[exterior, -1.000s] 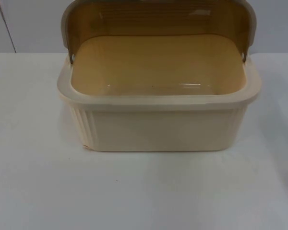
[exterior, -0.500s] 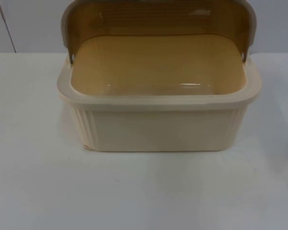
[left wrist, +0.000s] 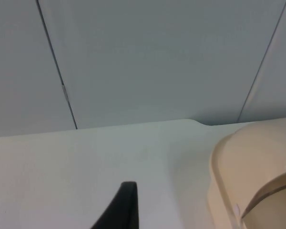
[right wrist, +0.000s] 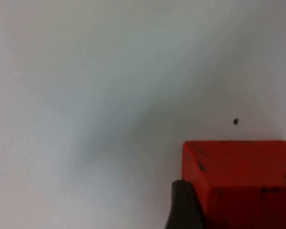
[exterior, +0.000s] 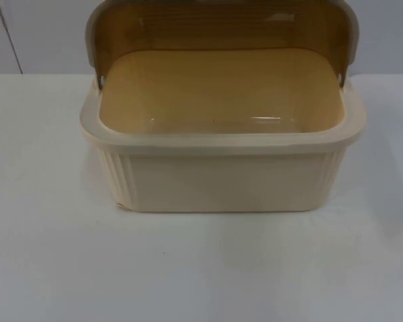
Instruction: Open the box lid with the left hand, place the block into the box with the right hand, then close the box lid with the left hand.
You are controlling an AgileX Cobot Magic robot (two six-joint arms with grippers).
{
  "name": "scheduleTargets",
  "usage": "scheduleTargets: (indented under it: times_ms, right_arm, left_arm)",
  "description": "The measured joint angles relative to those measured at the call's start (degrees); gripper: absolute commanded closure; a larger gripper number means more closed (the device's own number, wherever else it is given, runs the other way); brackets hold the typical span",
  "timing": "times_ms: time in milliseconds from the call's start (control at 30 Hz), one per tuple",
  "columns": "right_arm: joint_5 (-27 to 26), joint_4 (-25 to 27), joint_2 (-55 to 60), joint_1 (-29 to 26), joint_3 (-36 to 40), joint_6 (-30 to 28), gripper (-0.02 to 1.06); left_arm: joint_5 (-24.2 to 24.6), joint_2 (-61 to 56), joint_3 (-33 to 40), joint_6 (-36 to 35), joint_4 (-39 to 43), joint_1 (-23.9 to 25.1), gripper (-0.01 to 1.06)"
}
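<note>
The cream box (exterior: 221, 178) stands at the middle of the table in the top view. Its amber see-through lid (exterior: 221, 27) is swung up and back, and the inside is bare. The left gripper (left wrist: 125, 209) hovers high over the table just beside the box's rounded corner (left wrist: 248, 176), facing the partition wall. A red block (right wrist: 238, 167) sits against one black fingertip (right wrist: 182, 206) of the right gripper (right wrist: 238, 207), which is shut on it over white table.
Behind the box rises the grey partition wall (left wrist: 157, 62) with its dark seams. White table (exterior: 201, 268) stretches in front of the box and to both sides. A small dark speck (right wrist: 236, 121) marks the table beyond the block.
</note>
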Motion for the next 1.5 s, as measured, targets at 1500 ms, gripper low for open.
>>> scheduleTargets:
  times_ms: [1500]
  right_arm:
    - [-22.1,4.2,-47.1,0.0,-18.4,16.8,1.04]
  left_arm:
    - [-0.4,0.0,0.0,1.3,-0.4,-4.2,0.03]
